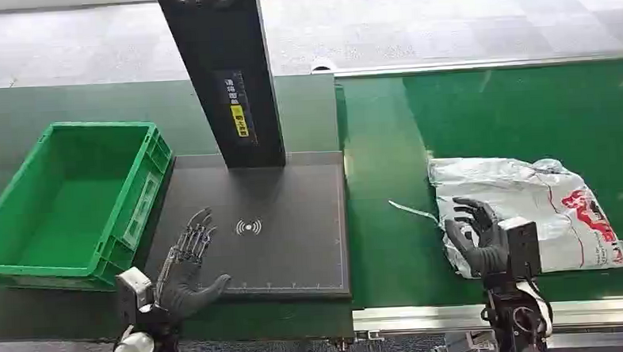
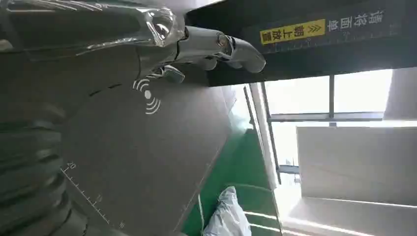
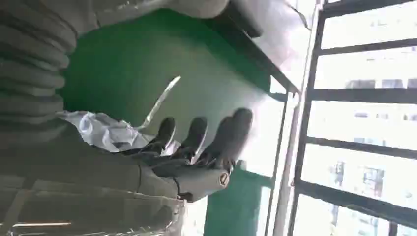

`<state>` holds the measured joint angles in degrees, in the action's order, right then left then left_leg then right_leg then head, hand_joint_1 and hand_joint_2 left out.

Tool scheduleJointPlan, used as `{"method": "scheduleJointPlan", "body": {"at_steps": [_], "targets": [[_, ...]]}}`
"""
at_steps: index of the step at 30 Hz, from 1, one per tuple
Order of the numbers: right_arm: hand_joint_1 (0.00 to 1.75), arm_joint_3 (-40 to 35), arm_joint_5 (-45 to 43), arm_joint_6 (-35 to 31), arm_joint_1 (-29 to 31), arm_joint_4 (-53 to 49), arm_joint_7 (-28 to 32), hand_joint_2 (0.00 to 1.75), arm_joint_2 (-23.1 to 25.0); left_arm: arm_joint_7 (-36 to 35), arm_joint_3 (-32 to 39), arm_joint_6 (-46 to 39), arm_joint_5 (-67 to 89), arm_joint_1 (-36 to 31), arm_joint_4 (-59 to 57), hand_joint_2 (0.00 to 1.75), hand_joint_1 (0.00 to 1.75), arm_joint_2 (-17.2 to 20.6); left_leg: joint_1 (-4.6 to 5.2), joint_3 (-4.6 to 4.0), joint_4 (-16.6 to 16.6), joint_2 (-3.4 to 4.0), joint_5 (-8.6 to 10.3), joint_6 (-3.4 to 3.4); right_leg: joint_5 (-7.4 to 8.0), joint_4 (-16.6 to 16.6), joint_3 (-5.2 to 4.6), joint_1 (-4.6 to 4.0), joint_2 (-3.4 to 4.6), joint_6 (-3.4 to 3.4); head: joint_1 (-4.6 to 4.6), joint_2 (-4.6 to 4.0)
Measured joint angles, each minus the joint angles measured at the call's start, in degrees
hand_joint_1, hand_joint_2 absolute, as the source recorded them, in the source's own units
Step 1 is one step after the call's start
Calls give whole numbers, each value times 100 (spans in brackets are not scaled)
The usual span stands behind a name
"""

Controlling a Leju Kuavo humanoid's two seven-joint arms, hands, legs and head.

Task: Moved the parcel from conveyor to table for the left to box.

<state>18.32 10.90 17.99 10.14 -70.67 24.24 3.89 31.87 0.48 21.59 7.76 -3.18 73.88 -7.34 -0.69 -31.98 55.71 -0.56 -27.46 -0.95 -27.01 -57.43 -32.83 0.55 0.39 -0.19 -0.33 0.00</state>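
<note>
You had the crumpled white plastic parcel with red print (image 1: 532, 210) lying on the green conveyor belt (image 1: 390, 220), right of the dark scanning plate (image 1: 296, 248). Your right hand (image 1: 476, 236) was moving at its near-left edge, fingers spread (gripping nothing). Your left hand (image 1: 187, 265) lay spread over that plate, empty.

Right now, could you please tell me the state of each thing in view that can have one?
parcel: lying flat on the conveyor, crumpled, not lifted.
green crate: upright, empty.
scanner pad: nothing lies on it.
left hand: open over the pad, fingers spread, holding nothing.
right hand: open at the parcel's near edge, not closed on it.
</note>
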Motion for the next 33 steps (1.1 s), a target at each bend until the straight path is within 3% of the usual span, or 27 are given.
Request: {"method": "scheduleJointPlan", "body": {"at_steps": [1,4,5,9,18,22,25,28,33], "targets": [[0,44,-223,125,-6,-81,7,0,0,28,-2,2,-2,-14,-39,175,0,-9,2,0,0,5,0,0,0,0,0,1,2,0,2,0],[0,170,-1345,730,25,-314,-11,0,0,96,-26,13,-17,-91,-196,175,0,-35,5,0,1,7,0,1,1,1,0,5,3,1,0,0],[0,214,-1698,886,56,-373,-37,175,-2,113,-31,13,-20,-121,-244,175,0,-46,5,1,2,4,0,1,1,1,0,5,3,1,2,0],[0,293,-2321,1036,94,-637,48,175,-20,124,-33,11,-50,-213,-343,175,0,-61,5,1,2,7,0,1,1,1,1,5,3,1,0,0],[0,140,-1218,145,91,-990,337,175,-48,131,-24,11,-101,-194,-356,175,0,-48,3,0,1,7,0,0,1,1,0,2,4,1,-2,0],[0,32,-83,-727,93,-1020,225,175,-138,131,-24,2,-101,-176,-352,175,0,-44,4,-1,1,6,0,1,1,1,3,4,4,1,-2,0],[0,-177,1587,-1429,106,-977,-444,175,-332,122,-24,2,-101,-132,-310,175,0,-37,5,-3,1,7,0,1,1,1,3,4,4,1,2,0],[0,-398,2935,-1600,318,-604,-1317,175,-566,39,-22,31,-98,-100,-258,175,0,-35,4,-1,1,7,0,1,1,1,2,4,4,1,0,0],[0,-584,3504,-1576,755,407,-1685,175,-885,-35,-20,87,-90,-104,-218,175,0,-37,4,-1,3,-3,1,1,2,1,3,4,2,2,0,0]]}}
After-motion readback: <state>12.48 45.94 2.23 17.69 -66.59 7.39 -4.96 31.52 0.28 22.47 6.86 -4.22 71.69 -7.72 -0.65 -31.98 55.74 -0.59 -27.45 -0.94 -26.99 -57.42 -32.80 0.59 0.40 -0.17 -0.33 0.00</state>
